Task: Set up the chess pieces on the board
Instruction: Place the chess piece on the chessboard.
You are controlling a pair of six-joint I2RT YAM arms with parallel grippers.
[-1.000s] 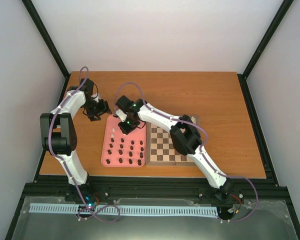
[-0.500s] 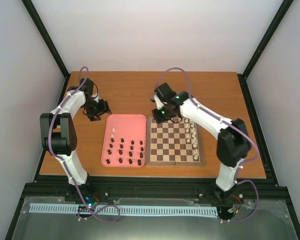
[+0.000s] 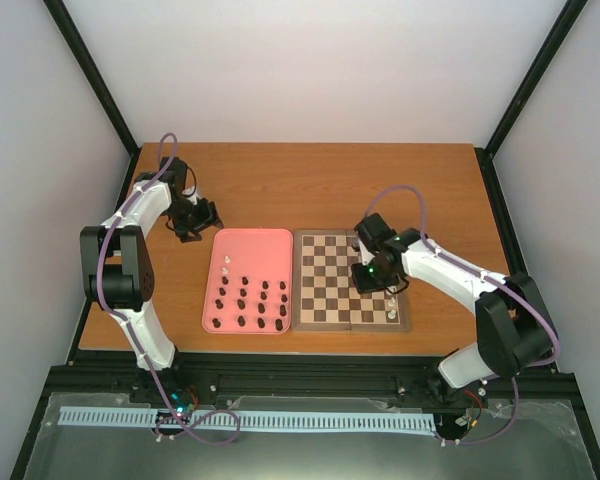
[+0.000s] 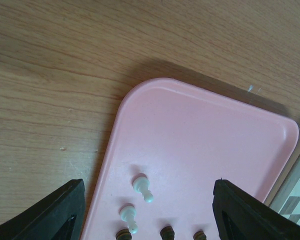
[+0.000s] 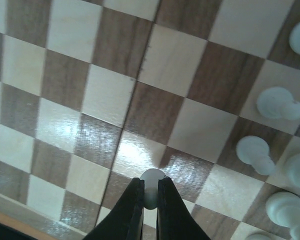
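1. Pinching one white piece [image 5: 152, 176] just under its head, my right tool [image 5: 150, 192] is closed tight on it and hangs it upright just above the board [image 5: 70, 95]. I judge the high grip lets the base land first.
2. It hovers beside the board's centre seam, a couple of squares short of the placed white pieces [image 5: 274, 102] standing along one edge. So I judge it belongs in the row next to them.
3. My left tool [image 3: 194, 224] hangs wide open and empty over the counter [image 4: 50, 75], at the far corner of the pink tray [image 4: 205, 130]. It is well apart from the board, likely parked there to leave my right arm a free path.
4. White count:
   - one in my grip;
   - two spare white pieces [image 4: 142, 187] standing on the tray;
   - at least five along the board's edge in my right wrist view, with others possibly hidden under my arm.
5. Dark count:
   - roughly sixteen dark pieces [image 3: 263, 297] in four rows at the tray's near end, too small to count exactly;
   - none on the board that I can see.
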